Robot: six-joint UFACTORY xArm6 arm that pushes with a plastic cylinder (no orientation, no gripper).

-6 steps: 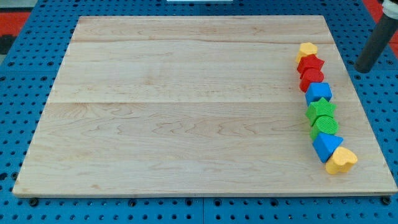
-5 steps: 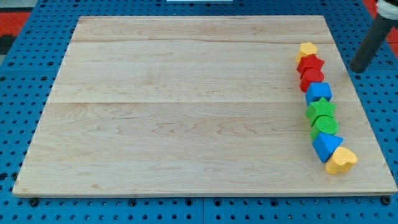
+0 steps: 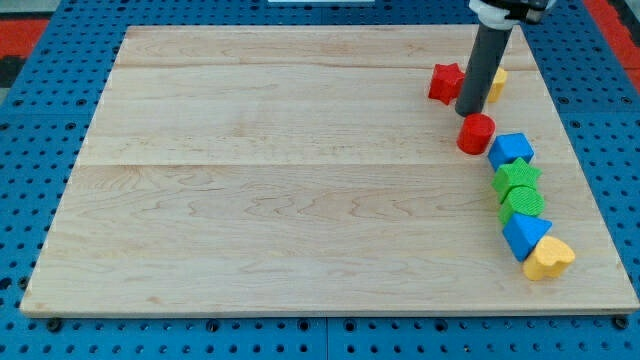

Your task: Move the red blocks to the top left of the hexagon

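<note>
My tip [image 3: 468, 110] rests on the wooden board [image 3: 280, 170] near its right side. A red star block [image 3: 446, 82] lies just to the tip's upper left. A red cylinder block [image 3: 476, 133] lies just below the tip, touching or nearly touching it. The yellow hexagon block [image 3: 497, 82] sits right of the rod, partly hidden behind it. The red star is left of the hexagon at about the same height. The red cylinder is to the hexagon's lower left.
A column of blocks runs down the right side: a blue block [image 3: 513, 150], a green star [image 3: 517, 175], a green cylinder [image 3: 523, 203], a blue triangle [image 3: 524, 235] and a yellow heart [image 3: 548, 258]. A blue pegboard [image 3: 30, 150] surrounds the board.
The rod came in from off the board's right edge to between the red blocks. The red star has slid left and up; the red cylinder has shifted left and down, out of the column.
</note>
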